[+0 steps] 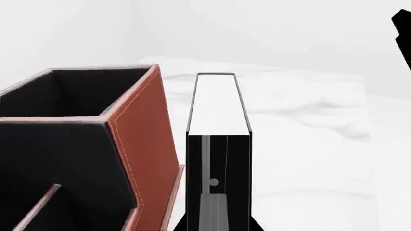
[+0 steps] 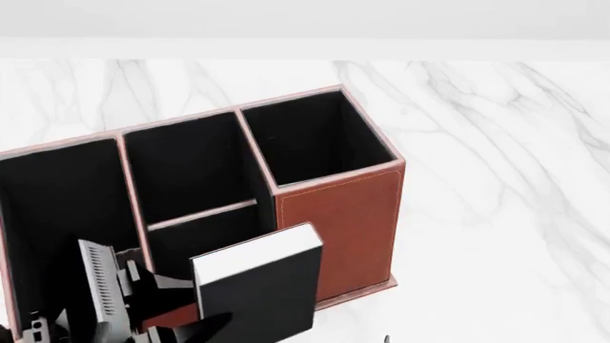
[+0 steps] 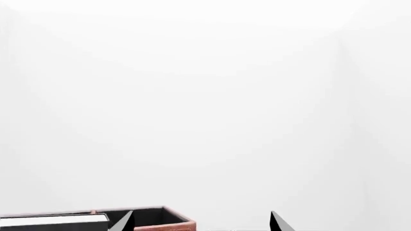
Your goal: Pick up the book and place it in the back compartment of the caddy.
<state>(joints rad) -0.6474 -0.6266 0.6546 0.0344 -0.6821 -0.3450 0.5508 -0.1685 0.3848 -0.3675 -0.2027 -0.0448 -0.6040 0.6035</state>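
Pinched low in my left claw (image 2: 176,321), small rigid matte-black hardback book (image 2: 259,289) feels stiff, smooth-covered; red-brown leather-look caddy (image 2: 343,214) beside it.

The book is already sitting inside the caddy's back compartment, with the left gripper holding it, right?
Not quite. The book is outside the caddy, in front of it, and the compartments in view look empty. The head view shows this. The left gripper does hold the book.
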